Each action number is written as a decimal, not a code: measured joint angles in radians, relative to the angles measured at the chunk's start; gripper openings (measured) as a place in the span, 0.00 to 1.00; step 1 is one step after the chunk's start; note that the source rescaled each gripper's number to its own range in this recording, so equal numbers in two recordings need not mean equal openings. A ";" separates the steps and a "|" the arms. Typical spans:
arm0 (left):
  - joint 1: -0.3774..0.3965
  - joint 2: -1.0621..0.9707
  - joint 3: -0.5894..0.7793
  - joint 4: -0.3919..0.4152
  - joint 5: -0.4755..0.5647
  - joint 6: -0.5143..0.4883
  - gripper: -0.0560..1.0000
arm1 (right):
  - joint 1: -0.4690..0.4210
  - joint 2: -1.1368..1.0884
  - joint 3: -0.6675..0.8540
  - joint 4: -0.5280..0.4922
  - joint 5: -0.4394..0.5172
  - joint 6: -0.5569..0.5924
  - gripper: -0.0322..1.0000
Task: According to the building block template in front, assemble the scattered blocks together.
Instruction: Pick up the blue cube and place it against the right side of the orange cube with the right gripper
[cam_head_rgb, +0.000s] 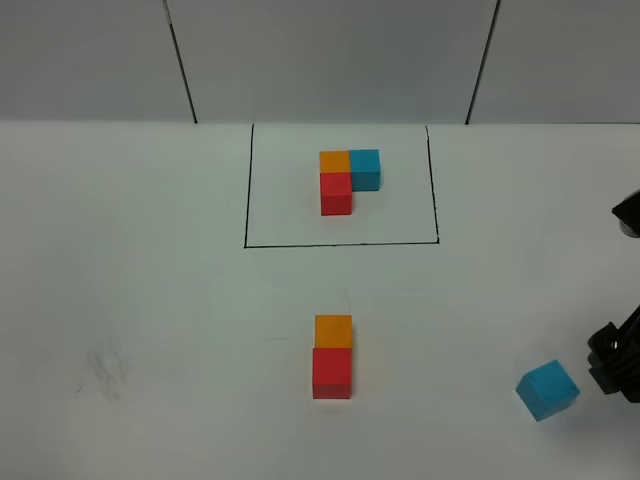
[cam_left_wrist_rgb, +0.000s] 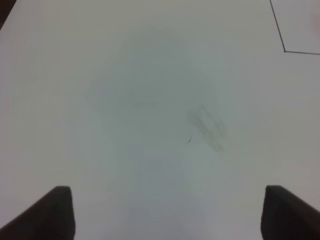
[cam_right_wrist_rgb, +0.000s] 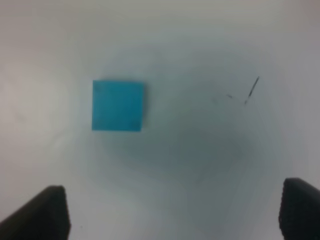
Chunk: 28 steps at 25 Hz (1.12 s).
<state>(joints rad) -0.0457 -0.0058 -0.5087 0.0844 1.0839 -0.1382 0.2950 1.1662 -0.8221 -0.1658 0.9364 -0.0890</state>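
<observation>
The building block template is a black-lined rectangle at the back middle, framing an orange, a blue and a red cube in an L. Of the scattered blocks, the orange cube and the red cube touch at the front middle, orange behind red. The sky-blue cube lies apart at the front right, turned askew. My right gripper is open and empty, with the sky-blue cube ahead of it and off to one side. My left gripper is open over bare table.
The white table has faint scuff marks at the front left. Part of the right arm shows at the right edge. A corner of the template's black line shows in the left wrist view.
</observation>
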 joint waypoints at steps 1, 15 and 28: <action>0.000 0.000 0.000 0.000 0.000 0.000 0.68 | 0.000 0.020 0.000 0.001 -0.013 0.000 0.80; 0.000 0.000 0.000 0.000 0.000 0.000 0.68 | 0.000 0.346 0.008 0.072 -0.170 0.193 0.80; 0.000 0.000 0.000 0.000 0.000 0.000 0.68 | 0.017 0.353 0.008 0.066 -0.192 0.170 0.80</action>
<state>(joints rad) -0.0457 -0.0058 -0.5087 0.0844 1.0839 -0.1382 0.3115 1.5196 -0.8136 -0.0994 0.7449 0.0810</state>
